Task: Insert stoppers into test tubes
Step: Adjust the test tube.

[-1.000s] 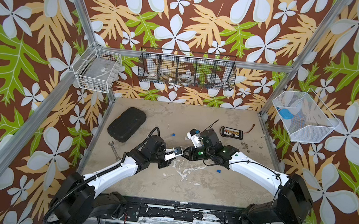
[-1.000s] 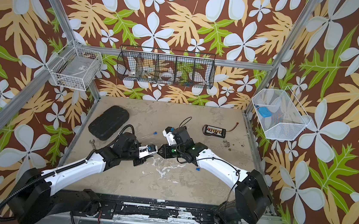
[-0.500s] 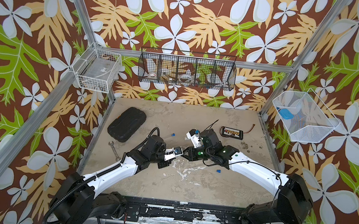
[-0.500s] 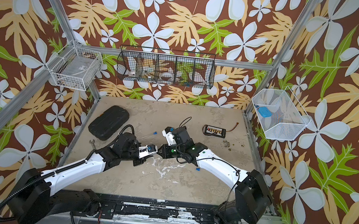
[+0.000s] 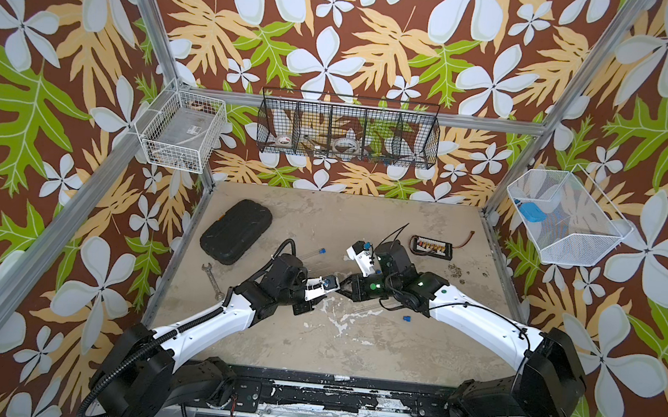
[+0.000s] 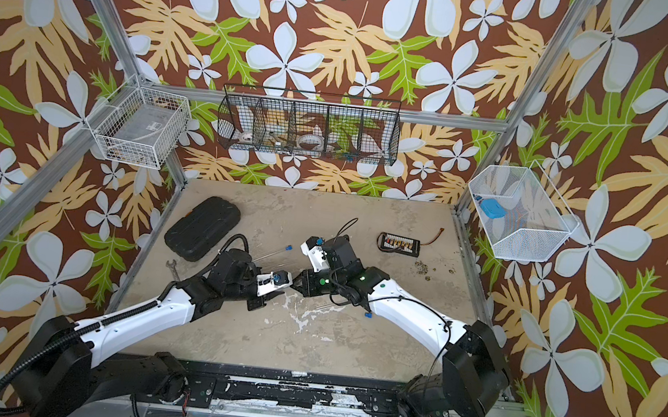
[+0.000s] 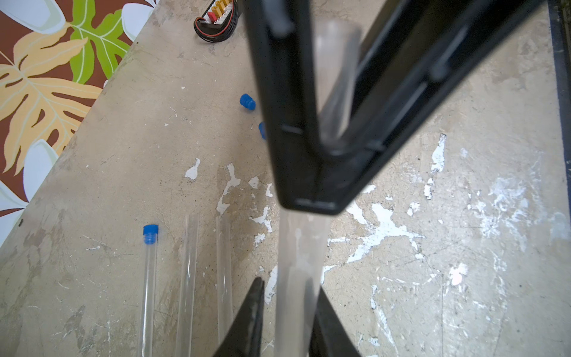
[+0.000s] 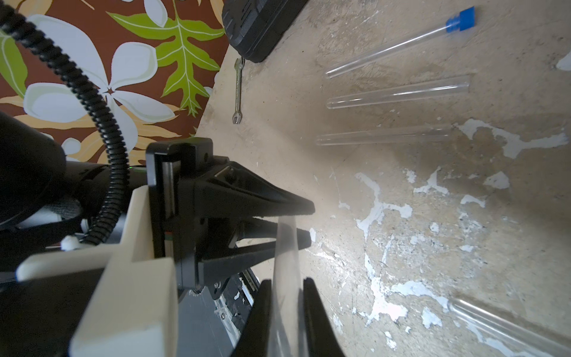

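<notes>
Both arms meet over the middle of the table. A clear test tube (image 7: 298, 247) runs between them. My right gripper (image 8: 285, 287) is shut on it. My left gripper (image 7: 289, 287) stands slightly open around the same tube, with a gap between one finger (image 7: 255, 296) and the glass. I see no stopper on this tube. On the table lie a tube with a blue stopper (image 7: 150, 233) in it, two bare tubes (image 7: 188, 278) (image 7: 224, 272), and another bare tube (image 8: 506, 327). A loose stopper (image 7: 247, 102) lies beyond them, and a second (image 7: 262, 129) is half hidden by the right gripper.
A black case (image 5: 236, 231) and a small wrench (image 5: 212, 279) lie at the left of the table. A charger board with wires (image 5: 432, 246) and some crumbs (image 5: 458, 269) are at the back right. Wire baskets (image 5: 348, 129) hang on the walls.
My left gripper's jaws have parted a little from the test tube. The right gripper has closed slightly tighter on the tube. Both arms have hardly moved.
</notes>
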Motion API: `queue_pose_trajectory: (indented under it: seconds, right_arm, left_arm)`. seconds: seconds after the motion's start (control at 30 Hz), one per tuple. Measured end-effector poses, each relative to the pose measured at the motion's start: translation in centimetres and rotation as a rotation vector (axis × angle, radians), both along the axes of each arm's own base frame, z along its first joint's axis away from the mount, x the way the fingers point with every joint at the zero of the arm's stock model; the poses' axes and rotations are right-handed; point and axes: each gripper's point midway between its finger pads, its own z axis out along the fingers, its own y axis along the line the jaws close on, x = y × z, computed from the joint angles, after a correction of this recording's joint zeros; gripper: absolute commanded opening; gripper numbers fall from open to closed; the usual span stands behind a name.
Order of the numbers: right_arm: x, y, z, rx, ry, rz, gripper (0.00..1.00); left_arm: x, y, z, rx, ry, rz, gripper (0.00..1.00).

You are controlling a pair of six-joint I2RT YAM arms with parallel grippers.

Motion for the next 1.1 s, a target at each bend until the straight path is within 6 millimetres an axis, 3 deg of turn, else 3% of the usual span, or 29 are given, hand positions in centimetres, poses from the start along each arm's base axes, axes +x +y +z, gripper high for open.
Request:
queue_pose_trajectory:
  seconds: [0.33,0.9,1.1]
  right_arm:
    - [-0.05,0.14,0.19,0.015,-0.007,0.007,0.15]
    - [-0.5,0.27,0.07,0.03,0.006,0.029,0.14]
    - [-0.39,0.34,0.2,0.036,0.0,0.028,0.14]
  left_arm:
    - [-0.12,0.02,-0.04,0.001,0.002,-0.003,0.18]
    - [-0.04,0.17,-0.24,0.011,0.0,0.004,0.2]
    - [-0.14,0.11,-0.27,0.013,0.0,-0.002,0.13]
